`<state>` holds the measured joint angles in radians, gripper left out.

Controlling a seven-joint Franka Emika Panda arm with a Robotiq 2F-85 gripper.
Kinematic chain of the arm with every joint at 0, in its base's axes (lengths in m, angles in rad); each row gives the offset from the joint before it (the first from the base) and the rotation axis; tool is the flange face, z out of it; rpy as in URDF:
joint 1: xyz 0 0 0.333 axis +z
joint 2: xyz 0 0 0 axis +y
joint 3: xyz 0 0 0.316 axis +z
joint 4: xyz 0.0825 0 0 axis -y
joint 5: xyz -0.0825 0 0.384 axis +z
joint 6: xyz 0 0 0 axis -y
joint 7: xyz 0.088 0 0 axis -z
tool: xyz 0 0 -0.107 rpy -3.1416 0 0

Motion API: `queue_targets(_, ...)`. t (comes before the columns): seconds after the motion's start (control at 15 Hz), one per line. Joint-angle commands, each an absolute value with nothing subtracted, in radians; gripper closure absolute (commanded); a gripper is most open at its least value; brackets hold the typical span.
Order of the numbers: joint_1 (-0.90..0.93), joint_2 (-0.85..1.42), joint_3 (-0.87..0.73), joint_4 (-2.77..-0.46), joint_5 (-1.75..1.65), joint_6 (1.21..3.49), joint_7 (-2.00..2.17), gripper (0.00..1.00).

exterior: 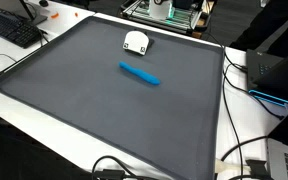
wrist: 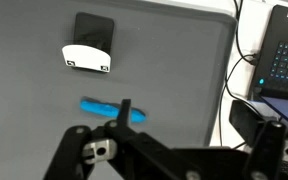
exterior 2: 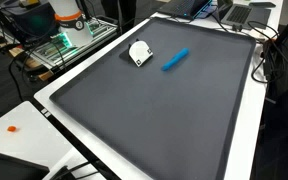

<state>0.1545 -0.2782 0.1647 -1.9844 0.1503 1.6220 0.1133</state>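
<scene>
A blue marker (exterior: pixel 139 74) lies on a dark grey mat (exterior: pixel 94 115) in both exterior views (exterior 2: pixel 176 59). A small white and black device (exterior: pixel 136 42) sits just beyond it (exterior 2: pixel 140 52). The arm shows in part at the top edge of both exterior views. In the wrist view my gripper (wrist: pixel 197 118) hangs above the mat (wrist: pixel 174 50), its black linkage filling the bottom of the frame. Its fingers look spread apart and hold nothing. One fingertip overlaps the blue marker (wrist: pixel 99 106) in the picture. The white and black device (wrist: pixel 89 57) lies further up.
The mat lies on a white table (exterior 2: pixel 24 120). A keyboard (exterior: pixel 14 30) is at one corner and a laptop with blue light (exterior: pixel 274 80) beside the mat, also in the wrist view (wrist: pixel 284 50). Cables (exterior: pixel 236 150) run along the edge. Electronics racks (exterior 2: pixel 69 40) stand behind.
</scene>
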Motion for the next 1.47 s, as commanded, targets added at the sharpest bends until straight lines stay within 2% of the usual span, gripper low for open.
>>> queue_targets(0.0,0.152,-0.277,0.168,-1.982,0.151,1.620,0.113,0.00)
queue_targets(0.27,0.117,-0.271,0.157,-2.038,0.143,1.638,0.221,0.00)
queue_targets(0.93,0.007,-0.264,0.125,-2.324,0.140,1.955,0.594,0.00)
queue_targets(1.4,-0.008,-0.222,0.127,-2.450,0.160,2.120,0.939,0.00)
